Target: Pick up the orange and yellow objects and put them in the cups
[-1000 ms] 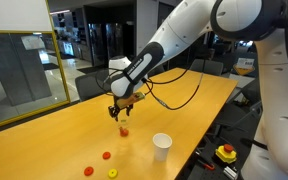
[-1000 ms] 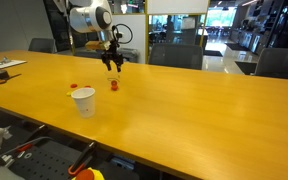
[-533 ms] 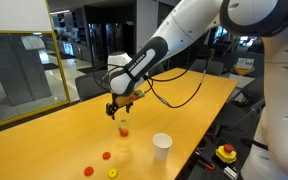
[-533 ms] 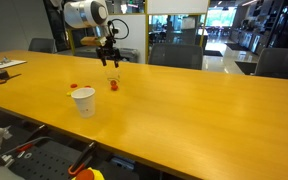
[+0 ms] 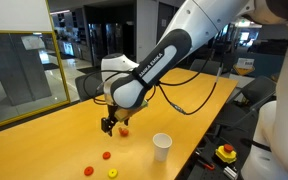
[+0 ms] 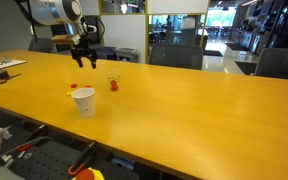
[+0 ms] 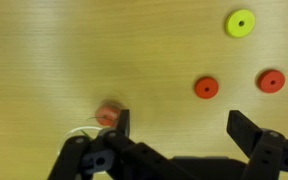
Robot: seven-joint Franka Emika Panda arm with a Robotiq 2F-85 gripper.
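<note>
No text, label, brand or number is legible in any view.

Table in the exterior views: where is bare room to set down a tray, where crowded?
Bare: the wide tabletop stretch past the white cup, on the side away from the arm. Crowded: around the clear cup, where the open gripper hangs near the red pieces and the yellow piece.

Taller cup standing nr table edge, short cup sitting further in, well apart. Three button pieces lying loose on table in a cluster. Gripper hanging over table just beside short cup, nr the cluster.
</note>
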